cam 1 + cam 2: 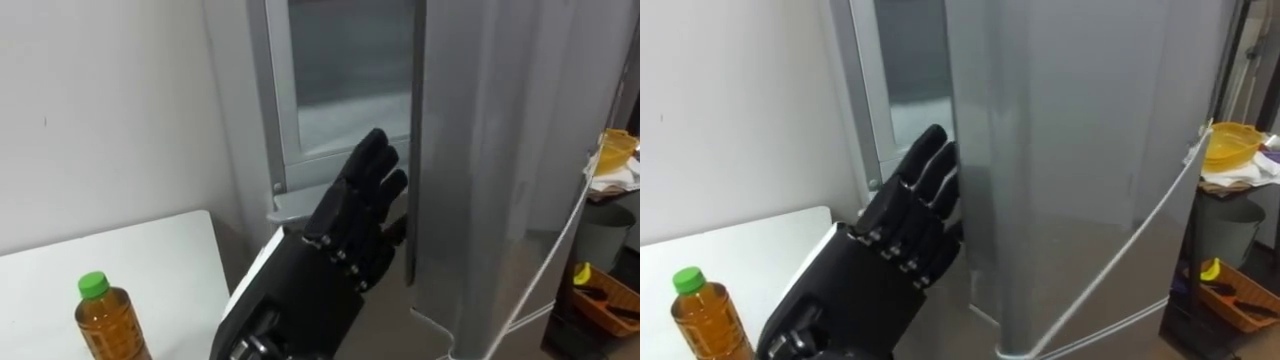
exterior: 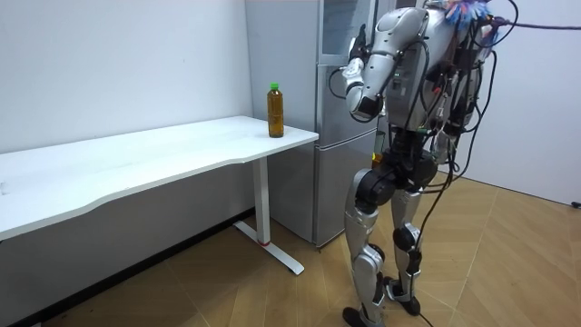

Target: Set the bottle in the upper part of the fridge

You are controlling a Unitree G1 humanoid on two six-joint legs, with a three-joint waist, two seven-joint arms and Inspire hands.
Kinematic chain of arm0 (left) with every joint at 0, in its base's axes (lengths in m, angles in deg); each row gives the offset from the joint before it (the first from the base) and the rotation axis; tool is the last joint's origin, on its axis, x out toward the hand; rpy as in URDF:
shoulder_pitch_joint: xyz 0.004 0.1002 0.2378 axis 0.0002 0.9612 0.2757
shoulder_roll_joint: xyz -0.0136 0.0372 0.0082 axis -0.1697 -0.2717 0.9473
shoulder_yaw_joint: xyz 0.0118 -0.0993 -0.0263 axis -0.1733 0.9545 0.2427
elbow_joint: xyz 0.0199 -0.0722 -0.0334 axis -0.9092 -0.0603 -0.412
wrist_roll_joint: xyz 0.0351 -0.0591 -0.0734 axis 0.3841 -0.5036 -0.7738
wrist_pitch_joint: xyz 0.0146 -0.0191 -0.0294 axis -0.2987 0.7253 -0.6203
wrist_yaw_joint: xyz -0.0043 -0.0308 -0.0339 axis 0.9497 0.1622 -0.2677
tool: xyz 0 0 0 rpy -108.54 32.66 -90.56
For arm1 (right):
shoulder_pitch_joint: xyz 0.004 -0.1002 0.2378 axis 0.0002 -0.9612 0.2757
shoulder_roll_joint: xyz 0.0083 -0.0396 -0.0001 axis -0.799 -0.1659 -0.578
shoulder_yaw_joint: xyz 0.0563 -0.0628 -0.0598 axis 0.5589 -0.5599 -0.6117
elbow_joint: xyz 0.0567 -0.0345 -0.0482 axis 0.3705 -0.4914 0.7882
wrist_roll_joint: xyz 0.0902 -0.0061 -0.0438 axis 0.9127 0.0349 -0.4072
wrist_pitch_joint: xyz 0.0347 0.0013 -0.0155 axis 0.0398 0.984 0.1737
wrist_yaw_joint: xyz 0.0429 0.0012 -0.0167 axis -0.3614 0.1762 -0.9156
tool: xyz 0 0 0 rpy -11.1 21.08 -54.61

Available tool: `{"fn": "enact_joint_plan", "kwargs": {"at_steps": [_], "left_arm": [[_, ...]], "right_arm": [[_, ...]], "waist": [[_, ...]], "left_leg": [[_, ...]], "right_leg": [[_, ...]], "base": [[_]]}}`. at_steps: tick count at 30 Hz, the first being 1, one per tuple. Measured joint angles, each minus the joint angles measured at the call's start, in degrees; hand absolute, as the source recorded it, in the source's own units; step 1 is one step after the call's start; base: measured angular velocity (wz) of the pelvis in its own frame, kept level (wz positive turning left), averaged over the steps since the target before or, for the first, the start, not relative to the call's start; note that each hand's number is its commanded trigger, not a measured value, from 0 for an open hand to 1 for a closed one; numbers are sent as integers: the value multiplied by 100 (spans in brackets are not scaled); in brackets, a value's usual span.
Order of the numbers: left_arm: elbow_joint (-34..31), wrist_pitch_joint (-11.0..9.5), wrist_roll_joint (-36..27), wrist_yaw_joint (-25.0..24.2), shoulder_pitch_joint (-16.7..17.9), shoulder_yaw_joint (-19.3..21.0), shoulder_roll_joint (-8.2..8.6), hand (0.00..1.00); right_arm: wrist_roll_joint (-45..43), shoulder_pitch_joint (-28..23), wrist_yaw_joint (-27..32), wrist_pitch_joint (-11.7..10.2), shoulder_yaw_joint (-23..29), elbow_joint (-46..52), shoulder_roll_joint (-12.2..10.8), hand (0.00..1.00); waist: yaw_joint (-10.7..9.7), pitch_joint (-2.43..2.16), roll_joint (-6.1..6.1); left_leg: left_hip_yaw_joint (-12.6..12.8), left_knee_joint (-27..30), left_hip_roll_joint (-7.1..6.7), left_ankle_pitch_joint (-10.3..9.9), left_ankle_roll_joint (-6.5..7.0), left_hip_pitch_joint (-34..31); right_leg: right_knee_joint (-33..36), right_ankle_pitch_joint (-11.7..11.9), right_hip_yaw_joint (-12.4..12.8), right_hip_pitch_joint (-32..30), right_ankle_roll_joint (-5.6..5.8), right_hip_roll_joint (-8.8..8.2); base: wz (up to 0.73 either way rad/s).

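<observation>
**Silver fridge ahead, hand at its upper edge, bottle apart on the table**

Grey metal takes up most of the eye views: the tall fridge [image 2: 338,136] stands against the white wall, and the robot stands upright on the wooden floor right in front of it, facing it. Seen from the head, a broad grey panel of the fridge [image 1: 1080,150] is close by. To its left is a pale, frosted-looking surface set in a grey frame [image 1: 350,70]. The upper door is ajar.

The white table [image 2: 163,150] runs along the wall on the robot's left, and its near corner almost reaches the fridge's side.

The left hand [image 1: 350,225], black, is raised to the upper part of the fridge. Its fingers [image 1: 378,165] are stretched out and loose, lying against the dark vertical edge of the grey panel. It holds nothing.

The bottle [image 1: 108,320] stands upright on the table's corner nearest the fridge. It is filled with amber liquid and closed with a green cap [image 1: 93,285]. It sits below and to the left of the raised hand, well apart from it and untouched.

At the far right, beyond the fridge, are a yellow bowl [image 1: 617,148] and, lower down, an orange basket [image 1: 605,300].
</observation>
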Motion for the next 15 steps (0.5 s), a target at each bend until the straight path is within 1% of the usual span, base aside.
{"fn": "enact_joint_plan", "kwargs": {"at_steps": [2,3,4,5,7,9,10,11,12,13,14,15], "left_arm": [[0,7,-93,-43,-6,-115,15,0],[0,26,-99,-83,-20,-190,24,0],[1,66,-99,-148,-41,-260,39,0],[1,97,-100,-178,-66,-296,46,0],[13,245,-105,-262,-179,-440,41,0],[23,373,-110,-423,-235,-565,76,0],[35,453,-108,-507,-252,-625,51,0],[55,497,-106,-541,-253,-659,42,0],[148,585,-103,-609,-251,-696,17,0],[244,681,-104,-675,-252,-699,-40,0],[284,726,-103,-697,-252,-698,-59,0],[330,808,-103,-705,-252,-698,-80,0]], "right_arm": [[4,0,1,0,-1,1,23,0],[46,3,2,0,-9,1,43,0],[111,8,3,-1,-12,2,54,0],[156,7,4,-1,-13,2,58,0],[225,9,4,-1,-16,2,65,0],[316,25,-8,-4,-85,7,62,0],[385,29,-7,-7,-112,6,66,0],[396,29,-7,-8,-112,6,67,0],[396,32,-7,-8,-112,3,69,0],[402,42,-10,-8,-111,0,66,0],[407,40,-11,-8,-111,1,63,0],[419,31,-11,-8,-111,1,56,0]], "waist": [[-42,11,24],[-89,14,57],[-143,14,93],[-154,12,110],[-186,28,144],[-300,36,141],[-357,40,139],[-377,41,138],[-408,44,134],[-442,53,121],[-457,59,113],[-461,75,88]], "left_leg": [[18,-1,2,-3,2,4],[33,-4,2,-4,3,7],[51,-9,3,-4,3,10],[59,-12,6,-4,2,11],[129,-25,4,-3,-2,22],[205,-105,7,17,-33,101],[242,-137,20,17,-43,140],[268,-155,25,18,-50,166],[323,-191,29,21,-60,200],[339,-189,31,18,-65,196],[338,-188,31,17,-66,192],[341,-189,32,15,-70,190]], "right_leg": [[0,1,11,-5,0,0],[1,2,23,-13,1,0],[4,2,48,-35,1,3],[8,2,68,-56,0,8],[10,6,125,-85,-7,25],[13,12,136,-76,-17,44],[10,11,137,-71,-19,57],[9,10,142,-67,-21,61],[6,3,178,-68,-32,70],[4,-8,208,-77,-44,76],[2,-12,207,-82,-46,77],[3,-26,216,-93,-47,81]], "base": [[-6],[-8],[-11],[-17],[-20],[-21],[-17],[-20],[-19],[-15],[-5],[0]]}}
